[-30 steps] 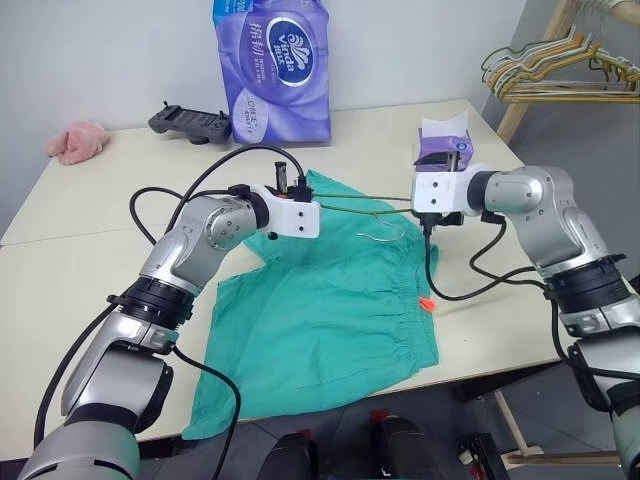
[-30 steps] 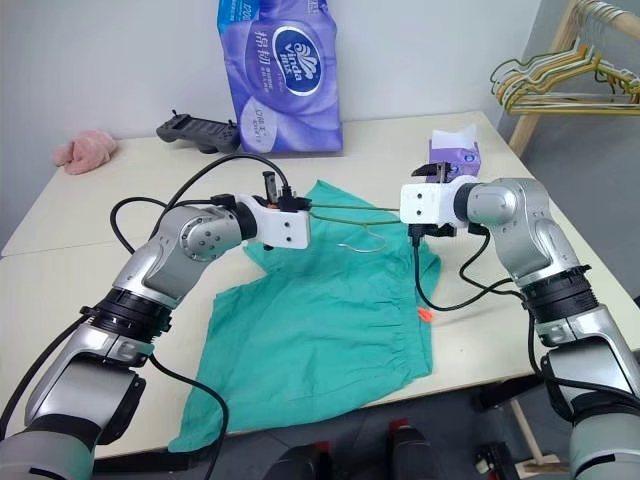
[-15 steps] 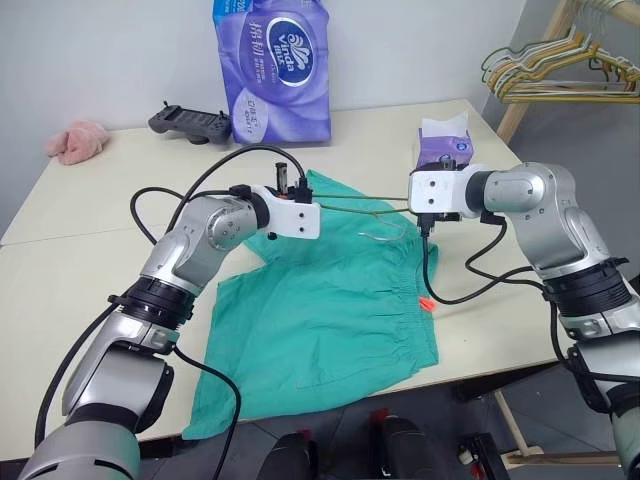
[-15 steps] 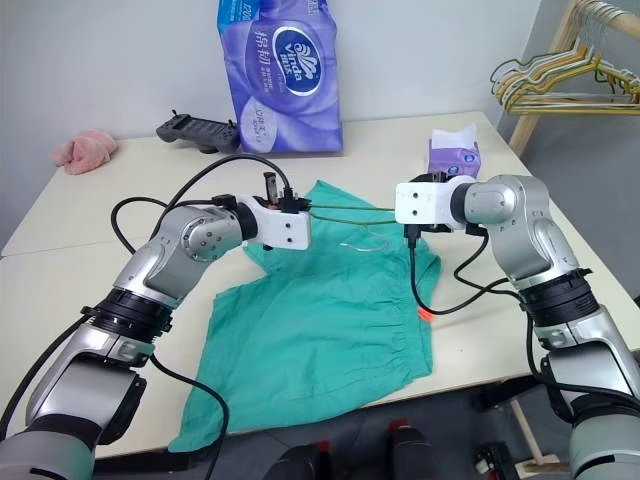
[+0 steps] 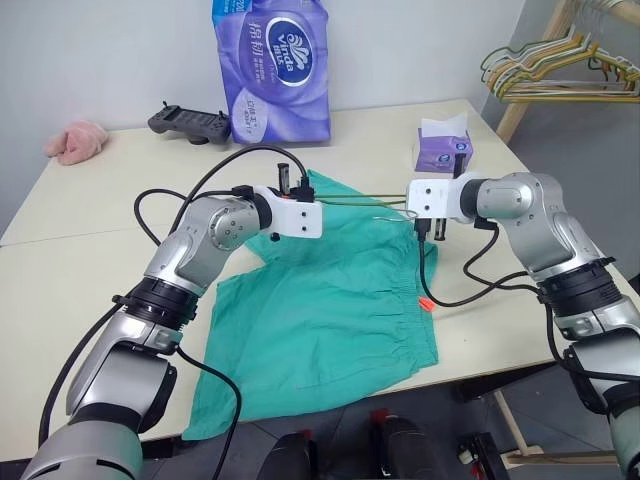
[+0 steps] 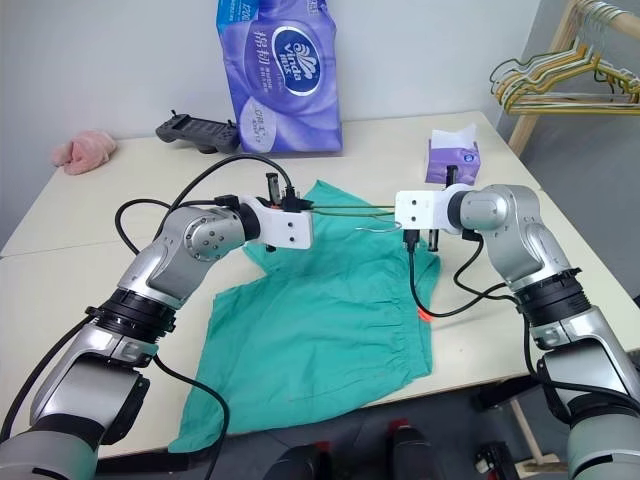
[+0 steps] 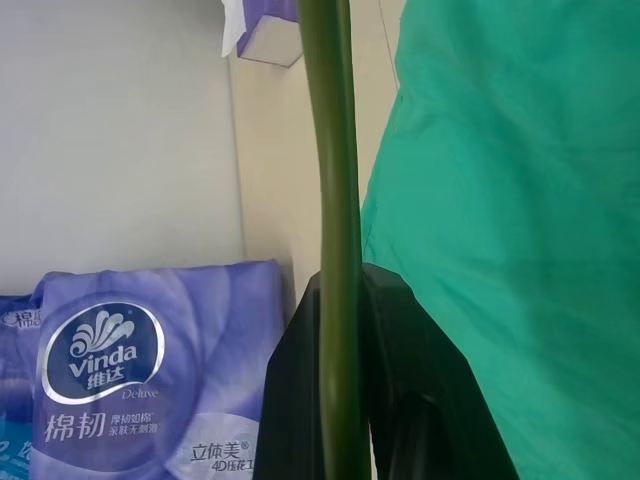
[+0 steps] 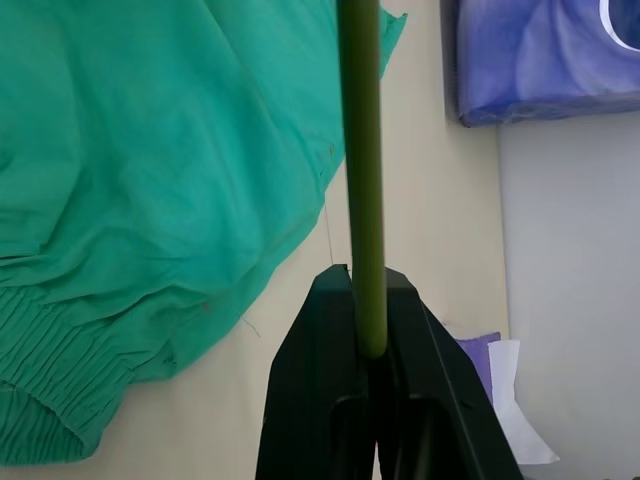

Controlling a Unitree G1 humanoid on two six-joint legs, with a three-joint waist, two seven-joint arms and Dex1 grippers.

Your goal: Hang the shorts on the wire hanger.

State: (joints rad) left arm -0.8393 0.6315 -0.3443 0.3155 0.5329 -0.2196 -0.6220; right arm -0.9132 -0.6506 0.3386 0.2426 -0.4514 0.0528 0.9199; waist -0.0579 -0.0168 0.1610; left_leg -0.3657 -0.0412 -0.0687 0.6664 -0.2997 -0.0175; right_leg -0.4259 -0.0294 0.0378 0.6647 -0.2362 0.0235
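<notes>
- Left eye view: my left end effector [image 5: 297, 191] grips one end of the olive-green wire hanger [image 5: 360, 203], which runs level above the teal-green shorts [image 5: 330, 300]. My right end effector [image 5: 430, 226], wide open a second ago, has now clamped the hanger's other end. The shorts lie flat on the beige surface [image 5: 80, 240], untouched, waistband toward the front right with a small orange-red tag [image 5: 425, 303].
- Right eye view: same scene. The hanger spans the gap between both wrists, its curved hook [image 6: 372, 226] dipping just above the cloth. A purple tissue box [image 6: 453, 156] sits behind the right arm, a Vinda paper pack [image 6: 280, 70] at the back.
- Left wrist view: the two black fingers [image 7: 415, 385] are pressed onto the green wire, shorts beside it.
- Right wrist view: the fingers [image 8: 320, 385] pinch the wire tightly, shorts below.
- My judgement: with both ends now held, the hanger is steadied for two-handed work; the shorts are not yet on it, so the hanging itself remains.
</notes>
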